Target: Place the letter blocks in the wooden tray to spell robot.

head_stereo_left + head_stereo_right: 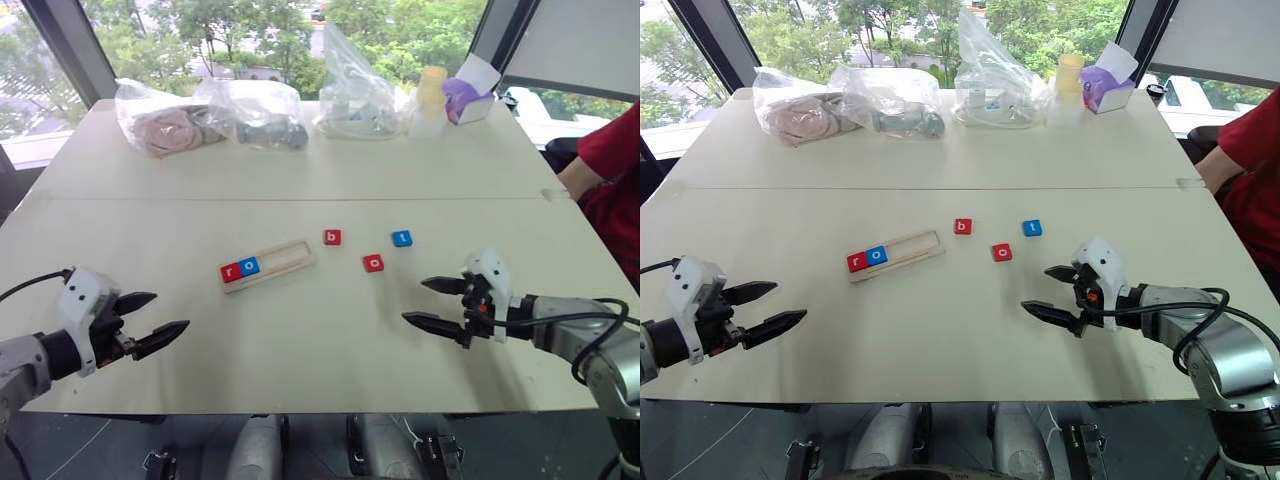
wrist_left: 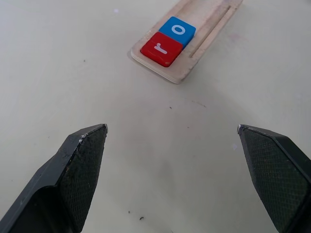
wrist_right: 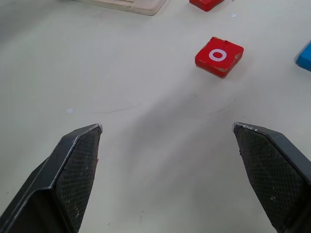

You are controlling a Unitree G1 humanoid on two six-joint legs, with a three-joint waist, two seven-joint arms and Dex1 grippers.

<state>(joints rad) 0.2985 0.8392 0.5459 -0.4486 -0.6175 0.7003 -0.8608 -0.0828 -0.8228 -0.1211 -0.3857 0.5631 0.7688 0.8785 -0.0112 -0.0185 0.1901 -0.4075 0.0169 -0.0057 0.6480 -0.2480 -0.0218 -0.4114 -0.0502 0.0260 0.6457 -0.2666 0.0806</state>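
Tray [image 1: 268, 264]: red r, blue o at left end.
Loose blocks [image 1: 373, 263]: b, o, t on table [image 1: 300, 170].
Left tool [image 1: 150, 318]: spread, empty.
Right tool [image 1: 432, 302]: spread, empty.
Bags [image 1: 200, 120]: contents unclear.

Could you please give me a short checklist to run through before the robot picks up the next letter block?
1. Wooden tray holds red r then blue o at its left end: ok.
2. Third slot free for the b: ok.
3. Red b block lies loose on the table, face up, beside the tray: ok.
4. Red o and blue t lie apart from the b, not in the way: ok.
5. Right hand open and holding nothing: ok.
6. Left hand open, away from the tray: ok.
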